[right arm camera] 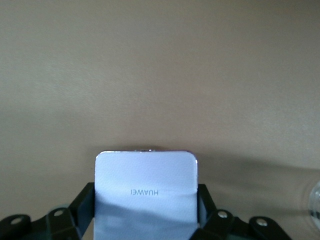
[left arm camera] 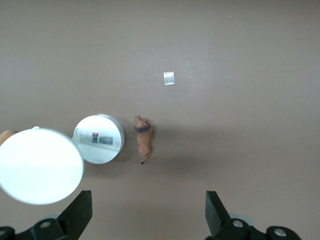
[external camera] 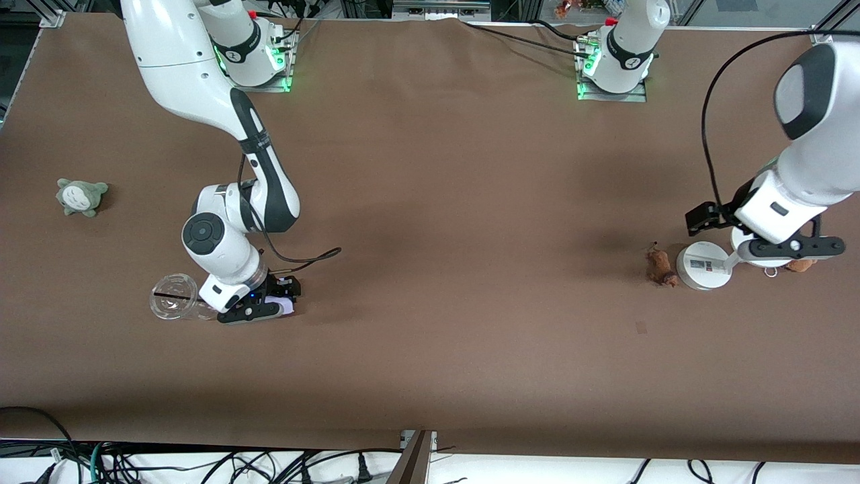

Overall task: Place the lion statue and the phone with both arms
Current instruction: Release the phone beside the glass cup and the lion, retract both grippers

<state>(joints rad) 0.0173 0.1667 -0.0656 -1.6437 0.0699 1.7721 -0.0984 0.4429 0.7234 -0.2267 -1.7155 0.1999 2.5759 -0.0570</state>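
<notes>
The lion statue (external camera: 660,267) lies on the table beside the base of a white round stand (external camera: 702,265), toward the left arm's end. It also shows in the left wrist view (left arm camera: 144,140). My left gripper (external camera: 772,249) hangs open and empty over the stand, with its own fingers wide apart in the left wrist view (left arm camera: 147,215). My right gripper (external camera: 259,309) is low at the table toward the right arm's end. Its fingers press both long sides of the pale lavender-white phone (external camera: 285,308), as the right wrist view shows (right arm camera: 146,192).
A clear plastic cup (external camera: 173,297) lies right beside the right gripper. A grey-green plush (external camera: 80,195) sits farther off toward the right arm's end. A tan plush with a keyring (external camera: 799,265) lies by the stand. A small tape patch (external camera: 641,327) marks the table near the lion.
</notes>
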